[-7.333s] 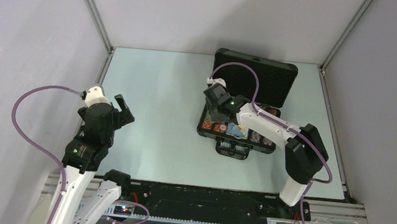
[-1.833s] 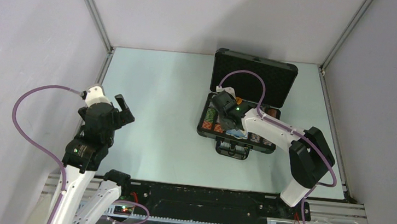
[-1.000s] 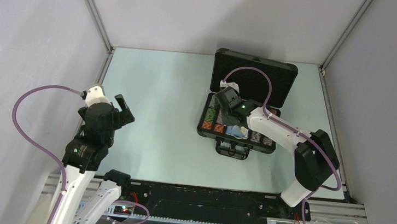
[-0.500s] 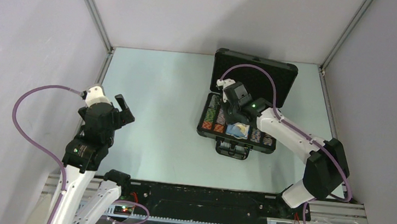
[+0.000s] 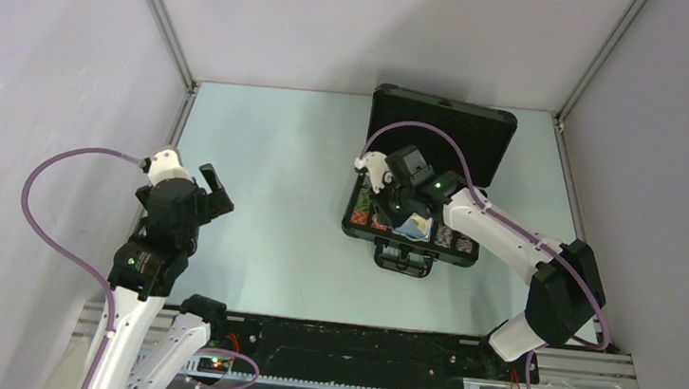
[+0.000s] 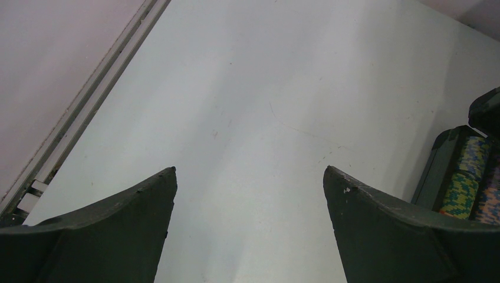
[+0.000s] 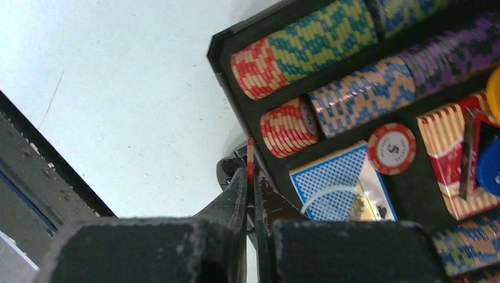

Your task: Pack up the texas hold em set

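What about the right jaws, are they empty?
No, the right jaws are closed on a thin red-and-white round chip, held edge-on between them.

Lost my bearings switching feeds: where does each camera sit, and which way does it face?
Top external: above and behind, looking down on table, open case, both arms.
Left wrist: faces across the table past the open left gripper; case at right.
Right wrist: looks down past the right gripper, shut on a red-white chip, at chip rows.
Shared: all show the case.

Black case (image 5: 442, 132), red-white chips (image 7: 392, 148), blue cards (image 7: 333, 180)
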Motion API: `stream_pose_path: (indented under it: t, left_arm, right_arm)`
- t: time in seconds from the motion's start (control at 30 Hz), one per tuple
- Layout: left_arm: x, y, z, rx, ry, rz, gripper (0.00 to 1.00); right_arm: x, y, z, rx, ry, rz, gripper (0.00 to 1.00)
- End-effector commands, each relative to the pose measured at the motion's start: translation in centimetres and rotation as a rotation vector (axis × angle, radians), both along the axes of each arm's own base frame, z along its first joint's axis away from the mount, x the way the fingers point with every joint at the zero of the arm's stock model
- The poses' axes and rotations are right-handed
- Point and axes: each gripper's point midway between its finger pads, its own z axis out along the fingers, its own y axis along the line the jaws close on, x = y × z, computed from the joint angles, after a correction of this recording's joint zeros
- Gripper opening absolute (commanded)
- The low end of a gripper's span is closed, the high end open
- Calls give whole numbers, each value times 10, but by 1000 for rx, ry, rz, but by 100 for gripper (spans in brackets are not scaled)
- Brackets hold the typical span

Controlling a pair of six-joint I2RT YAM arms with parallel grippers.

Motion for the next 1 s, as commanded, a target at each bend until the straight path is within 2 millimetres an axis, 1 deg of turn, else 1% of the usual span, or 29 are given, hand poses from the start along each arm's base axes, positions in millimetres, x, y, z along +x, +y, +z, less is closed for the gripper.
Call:
stream_pose_path:
  t: [0.0, 0.1, 0.2, 0.3, 0.4, 0.57, 0.77, 0.97]
  left_arm:
    - [2, 1, 6, -13, -18, 15, 99]
    - [2, 1, 6, -15, -18, 12, 98]
    - [2, 1, 6, -13, -19, 13, 98]
    - [2, 1, 6, -12, -19, 13, 98]
    - [2, 1, 7, -13, -20, 13, 98]
    - [2, 2, 6, -12, -21, 15, 98]
    - [2, 2, 6, -12, -19, 14, 98]
    - [2, 1, 6, -13, -19, 13, 98]
  right_arm:
    - [-10, 11, -11, -36, -20, 149, 0]
    - [-11, 14, -19, -75, -46, 209, 0]
    - [-9, 13, -24, -111, -82, 249, 0]
    - [-4, 10, -27, -132, -111, 271, 0]
    - [-5, 11, -30, -140, -121, 314, 0]
    - [6, 9, -33, -169, -158, 305, 0]
    - [17, 3, -44, -231, -185, 305, 0]
    - [31, -2, -46, -284, -237, 278, 0]
